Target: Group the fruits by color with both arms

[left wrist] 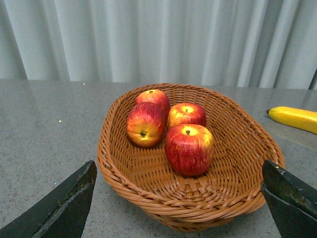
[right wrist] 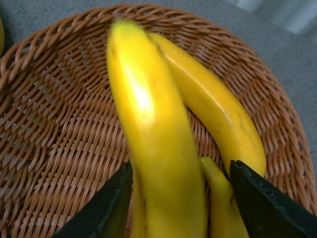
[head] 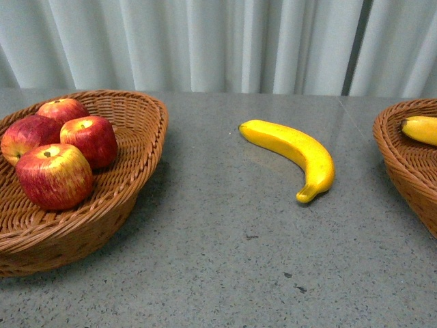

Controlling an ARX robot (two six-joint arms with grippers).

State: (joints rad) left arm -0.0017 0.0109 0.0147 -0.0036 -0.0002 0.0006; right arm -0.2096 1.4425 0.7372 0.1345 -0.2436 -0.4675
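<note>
Left claw [left wrist: 179, 171] held wide, empty, aimed at apples [left wrist: 189, 148] in basket [left wrist: 247, 148]. Right claw [right wrist: 181, 168] parted; banana [right wrist: 148, 124] seen between fingers [right wrist: 104, 208], unclamped.

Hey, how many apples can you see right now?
4, all in the left wicker basket: back apple, left apple, middle apple, front apple. None seems hidden.

Four apples [head: 54, 175] sit clustered in the left basket [head: 153, 130] on the table [head: 225, 260]. Bananas [right wrist: 218, 114] lie in the right basket [head: 403, 164]. Between the two baskets, apart from both, a lone banana [head: 293, 147] lies on the table, nearer the right one
</note>
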